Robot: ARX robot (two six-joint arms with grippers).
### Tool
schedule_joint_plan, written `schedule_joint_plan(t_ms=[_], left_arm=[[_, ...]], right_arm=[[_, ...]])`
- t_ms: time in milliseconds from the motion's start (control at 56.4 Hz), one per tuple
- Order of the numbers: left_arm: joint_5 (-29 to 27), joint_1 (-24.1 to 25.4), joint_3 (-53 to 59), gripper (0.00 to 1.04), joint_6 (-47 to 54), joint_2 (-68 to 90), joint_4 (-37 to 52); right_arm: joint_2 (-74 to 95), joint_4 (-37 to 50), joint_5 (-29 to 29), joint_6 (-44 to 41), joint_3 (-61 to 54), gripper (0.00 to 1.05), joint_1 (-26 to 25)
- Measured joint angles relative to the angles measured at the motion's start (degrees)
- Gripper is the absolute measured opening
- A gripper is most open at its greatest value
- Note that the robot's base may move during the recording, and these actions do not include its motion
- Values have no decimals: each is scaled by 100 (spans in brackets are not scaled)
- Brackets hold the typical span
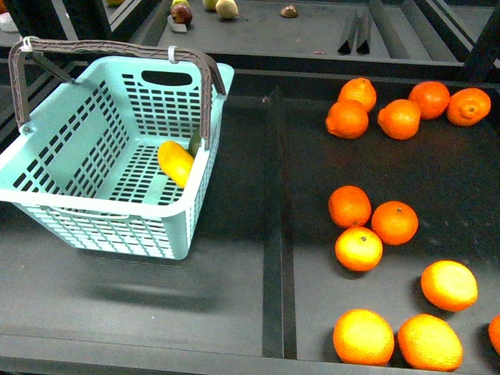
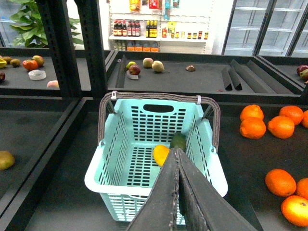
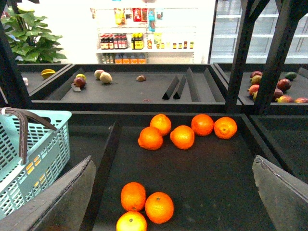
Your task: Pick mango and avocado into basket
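The teal basket point(image 1: 94, 156) sits on the bench point(image 1: 234, 258); the mango point(image 1: 176, 162) lies inside against its right wall, long axis diagonal, the avocado point(image 2: 178, 141) just beside it. The left claw point(image 2: 178, 192), pressed together and empty, is held back from both; the right claw point(image 3: 173, 192) is spread, well apart.

Dark grey tray-like shelf surface point(image 1: 234, 258) with a raised divider down its middle, teal basket point(image 1: 94, 195) resting on the left section, oranges point(image 1: 373, 223) scattered across the right section, five near the back, three clustered mid-way, more near the front edge
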State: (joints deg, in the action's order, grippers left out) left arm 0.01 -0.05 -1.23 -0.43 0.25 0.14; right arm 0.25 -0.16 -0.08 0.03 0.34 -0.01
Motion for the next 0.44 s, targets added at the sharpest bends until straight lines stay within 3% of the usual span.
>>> schedule_joint_plan(t_ms=[89,443], left_arm=[[0,0,0,4,-4,0,0],[0,0,0,79,0,0,0]], right_arm=[[0,0,0,0,0,97,0],[0,0,0,0,0,97,0]])
